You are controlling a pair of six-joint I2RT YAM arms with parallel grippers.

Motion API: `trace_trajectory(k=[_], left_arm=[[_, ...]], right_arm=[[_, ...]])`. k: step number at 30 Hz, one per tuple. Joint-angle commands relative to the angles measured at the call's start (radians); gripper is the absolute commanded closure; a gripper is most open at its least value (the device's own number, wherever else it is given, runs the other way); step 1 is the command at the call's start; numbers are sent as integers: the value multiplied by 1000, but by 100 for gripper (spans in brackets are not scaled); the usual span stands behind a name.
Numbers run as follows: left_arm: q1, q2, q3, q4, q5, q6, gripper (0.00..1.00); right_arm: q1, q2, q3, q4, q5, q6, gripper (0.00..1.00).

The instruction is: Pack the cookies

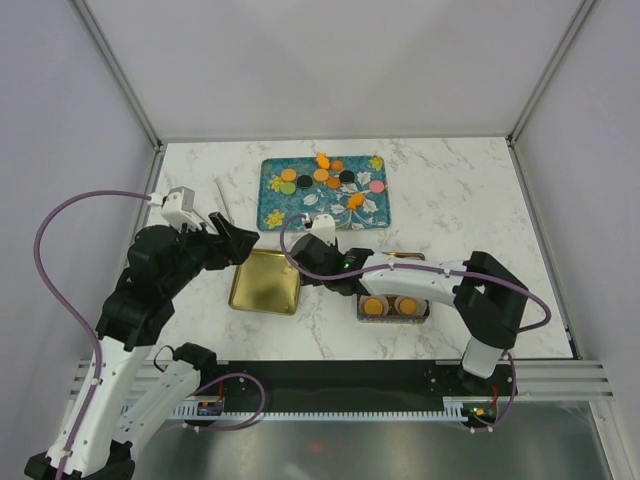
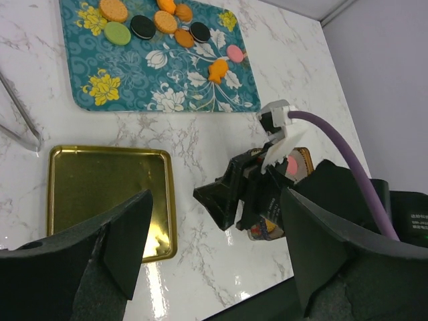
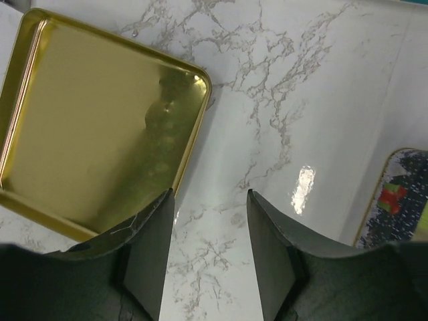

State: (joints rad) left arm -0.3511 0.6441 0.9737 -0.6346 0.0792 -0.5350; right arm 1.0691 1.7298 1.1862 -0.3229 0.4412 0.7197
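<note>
**Top view with both wrist views.** Nearest, on the right of the marble table (image 1: 460,210), a small open tin (image 1: 393,316) holds two orange cookies (image 1: 375,306) side by side and a pink one farther back. The right arm's forearm crosses the tin's far edge and hides part of it. Left of the tin, and apart from it, a shallow gold tray (image 1: 265,282) lies flat with nothing in it. The right gripper (image 3: 210,195) hangs over bare marble just right of the gold tray's far right corner. Its fingers (image 3: 150,247) are spread apart with nothing between them. The left gripper (image 1: 238,243) hangs near the gold tray's far left corner, pointing right toward the right gripper. Its fingers (image 2: 127,234) stand wide apart and hold nothing. Farther back on the left, a pair of metal tongs (image 1: 222,203) lies on the marble, touched by neither arm. Farthest, at the centre of the table, a blue floral tray (image 1: 275,212) carries the other cookies, gathered in its far half. Most of these are orange, with two black, one green and one pink. Two orange fish-shaped pieces (image 1: 355,200) lie among them, one at the far edge and one nearer the middle of the tray. Both grippers are well apart from the cookies on this tray.
</note>
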Motion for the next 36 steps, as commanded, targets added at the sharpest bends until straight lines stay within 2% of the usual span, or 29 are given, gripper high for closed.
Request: trace_trajectory(k=[1, 9, 15, 25, 29, 32, 33, 36], left_arm=[[-3, -18, -16, -5, 54, -3, 16], [-5, -29, -24, -4, 67, 10, 16], [-3, -32, -18, -7, 53, 12, 16], [-3, -18, -7, -7, 22, 17, 16], [-3, -14, -3, -8, 22, 17, 16], [-3, -9, -1, -7, 19, 10, 14], [-5, -9, 0, -5, 21, 9, 15], [-3, -3, 3, -4, 24, 1, 14]], right_arm=[[-1, 68, 79, 61, 44, 44, 45], [-3, 177, 168, 71, 34, 55, 46], [-24, 226, 164, 71, 18, 78, 48], [-43, 295, 194, 85, -21, 67, 61], [-54, 297, 185, 94, -29, 60, 71], [-63, 294, 181, 99, -47, 47, 90], [-66, 286, 178, 97, -48, 44, 100], [-80, 249, 156, 97, -58, 35, 100]])
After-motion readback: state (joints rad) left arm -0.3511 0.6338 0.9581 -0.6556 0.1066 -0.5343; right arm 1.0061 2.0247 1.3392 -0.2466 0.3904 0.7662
